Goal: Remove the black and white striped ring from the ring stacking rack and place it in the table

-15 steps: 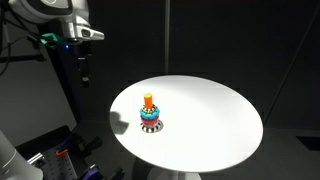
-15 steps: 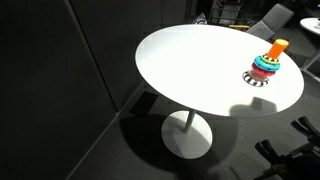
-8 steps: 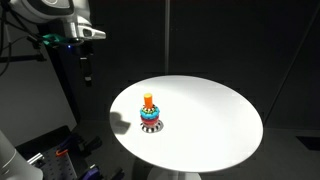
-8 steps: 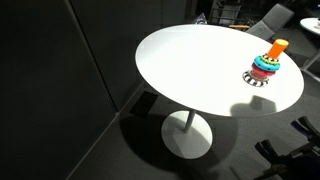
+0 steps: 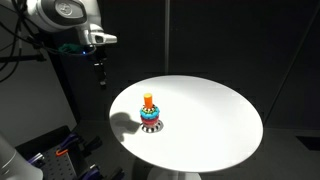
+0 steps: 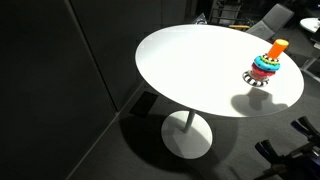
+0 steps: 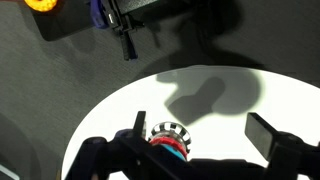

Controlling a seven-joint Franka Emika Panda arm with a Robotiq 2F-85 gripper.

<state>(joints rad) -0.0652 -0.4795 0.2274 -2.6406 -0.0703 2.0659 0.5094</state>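
Observation:
The ring stacking rack [image 5: 150, 112] stands on the white round table [image 5: 210, 130], left of its middle, with an orange-topped peg and colourful rings. The black and white striped ring [image 5: 151, 126] lies at the bottom of the stack, under the teal and red rings. Both exterior views show the rack [image 6: 265, 68], the ring [image 6: 258, 80] and the table [image 6: 190, 70]. My gripper [image 5: 101, 78] hangs in the air over the table near its left edge, high above the rack. In the wrist view the gripper [image 7: 203, 132] is open and empty, with the rack [image 7: 170, 147] and striped ring [image 7: 168, 129] far below near its left finger.
A dark cart with cables and small items [image 5: 55, 160] stands low beside the table. Chairs [image 6: 270, 20] stand behind the table. The table rests on a white pedestal foot [image 6: 188, 135] on a dark floor. Dark curtains surround the scene.
My arm has swung to the right, towards the table, and its shadow on the table top has shifted. The rack and rings have not moved.

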